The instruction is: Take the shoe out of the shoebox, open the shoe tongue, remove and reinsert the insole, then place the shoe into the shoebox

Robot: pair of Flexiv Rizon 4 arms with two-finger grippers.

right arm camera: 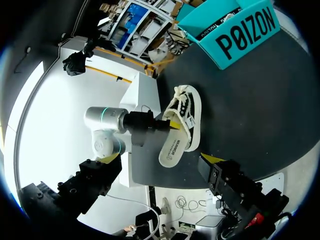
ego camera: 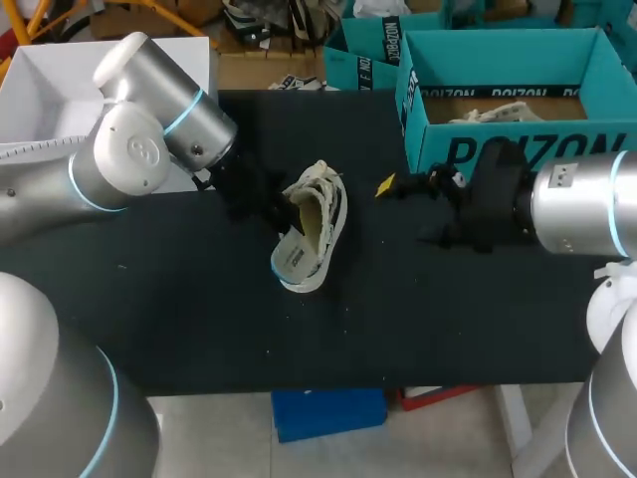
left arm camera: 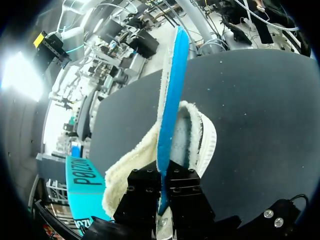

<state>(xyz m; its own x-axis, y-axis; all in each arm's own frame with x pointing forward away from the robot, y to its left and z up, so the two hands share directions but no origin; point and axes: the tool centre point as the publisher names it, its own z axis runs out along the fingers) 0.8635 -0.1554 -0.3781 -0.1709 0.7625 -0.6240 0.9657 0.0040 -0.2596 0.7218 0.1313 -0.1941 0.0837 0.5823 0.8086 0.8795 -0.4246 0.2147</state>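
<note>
A cream lace-up shoe stands on its sole in the middle of the black table, opening facing up. My left gripper is at the shoe's opening, shut on the edge of the blue-backed fleecy insole, which stands on edge partly out of the shoe's fleecy lining. My right gripper hovers open to the right of the shoe, between it and the teal shoebox. In the right wrist view the shoe lies ahead of that open gripper, with my left gripper at it.
The teal shoebox stands open at the back right with pale contents inside. A second teal box sits behind it. A white box is at the back left by my left arm.
</note>
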